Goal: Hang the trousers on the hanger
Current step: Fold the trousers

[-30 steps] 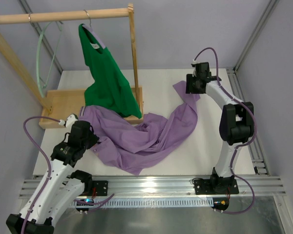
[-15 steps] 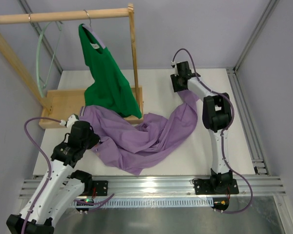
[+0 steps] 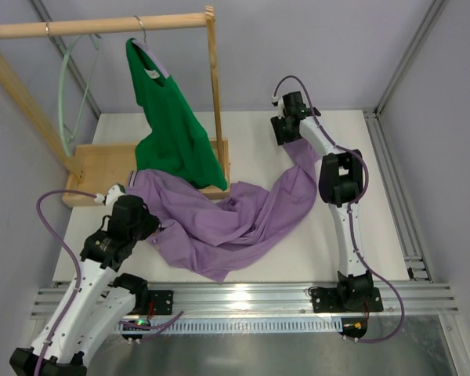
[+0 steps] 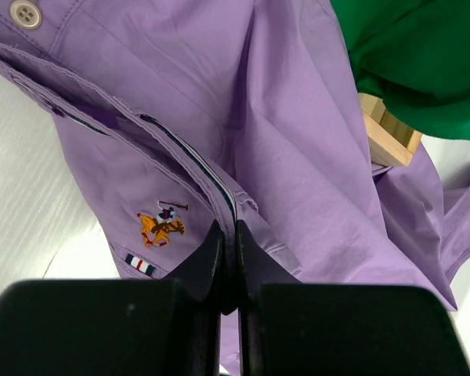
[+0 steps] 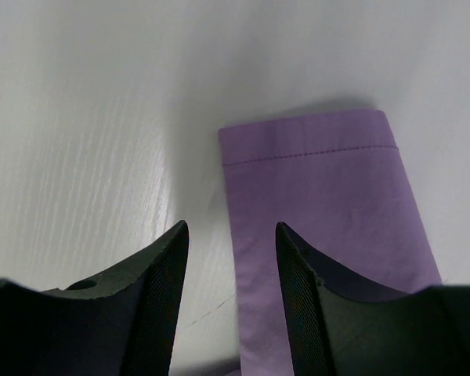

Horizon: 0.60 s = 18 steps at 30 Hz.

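The lilac trousers (image 3: pixel 243 215) lie crumpled across the white table, with one leg stretching to the back right. My left gripper (image 3: pixel 158 229) is shut on the striped waistband edge (image 4: pixel 211 182) beside an embroidered logo; its jaws (image 4: pixel 229 235) pinch the fabric. My right gripper (image 3: pixel 287 138) hovers open just above the leg's hemmed end (image 5: pixel 321 180), and the hem's left edge runs between its fingers (image 5: pixel 231 227). The pale mint hanger (image 3: pixel 60 102) hangs from the wooden rail at the far left, away from both grippers.
A bright green top (image 3: pixel 172 133) hangs from a metal-hooked hanger on the wooden rail (image 3: pixel 102 26). The rack's post (image 3: pixel 215 102) and wooden base (image 3: pixel 102 160) stand at the back left, with the trousers draped over the base's corner. An aluminium frame (image 3: pixel 392 180) borders the right side.
The right arm has swung left and now sits over the end of the trouser leg. The left gripper has kept its hold and not moved.
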{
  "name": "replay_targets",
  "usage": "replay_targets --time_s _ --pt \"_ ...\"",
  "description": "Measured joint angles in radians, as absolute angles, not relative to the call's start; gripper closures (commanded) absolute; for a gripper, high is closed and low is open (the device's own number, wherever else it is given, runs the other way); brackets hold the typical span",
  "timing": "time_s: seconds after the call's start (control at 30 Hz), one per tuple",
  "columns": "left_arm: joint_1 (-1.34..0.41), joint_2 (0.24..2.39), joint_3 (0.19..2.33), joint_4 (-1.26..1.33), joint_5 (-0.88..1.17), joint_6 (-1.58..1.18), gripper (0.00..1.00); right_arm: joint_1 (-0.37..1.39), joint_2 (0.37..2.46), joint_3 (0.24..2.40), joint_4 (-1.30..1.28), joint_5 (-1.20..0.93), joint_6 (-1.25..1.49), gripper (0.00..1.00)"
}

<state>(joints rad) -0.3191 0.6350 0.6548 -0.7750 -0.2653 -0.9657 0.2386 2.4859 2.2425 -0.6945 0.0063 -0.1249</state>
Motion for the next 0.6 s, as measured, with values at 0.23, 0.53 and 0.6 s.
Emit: replay_targets --time_s 0.23,0.53,0.6 --pt "-0.319 0.641 0.655 -0.775 -0.265 -0.966 0.99 0.239 2.516 2.298 -0.77 -0.03 -0.145 0.48" --pt "-0.319 0.647 0.655 -0.769 -0.26 -0.973 0.99 0.239 2.55 2.326 -0.83 0.047 -0.178 0.64" --pt "-0.319 0.652 0.655 -0.764 -0.26 -0.973 0.99 0.239 2.552 2.329 -0.834 0.06 -0.184 0.76"
